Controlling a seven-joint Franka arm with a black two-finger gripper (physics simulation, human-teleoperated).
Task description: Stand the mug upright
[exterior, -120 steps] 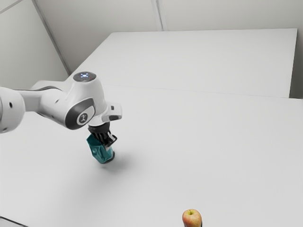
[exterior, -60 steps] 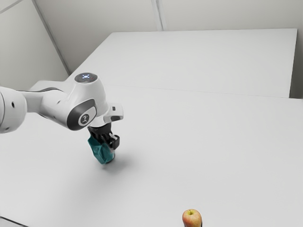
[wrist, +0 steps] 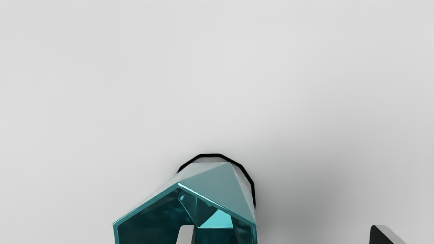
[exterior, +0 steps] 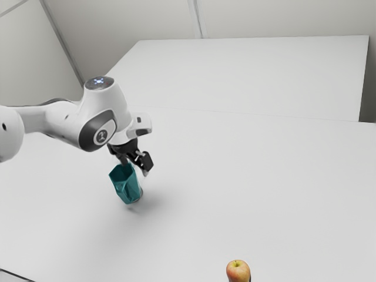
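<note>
Seemingly upright, faceted teal mug (exterior: 128,189).

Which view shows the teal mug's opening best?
The wrist view: it looks into the mug close up, showing the faceted inside, though the frame cuts the rim. The exterior view shows the opening smaller, above the outer side.

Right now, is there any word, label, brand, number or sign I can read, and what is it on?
No readable text.
Round emblem on the arm's side: too small to read.
Lit marks on the arm's top disc: too small to make out.
Mug and apple: no lettering on the sides seen.
</note>
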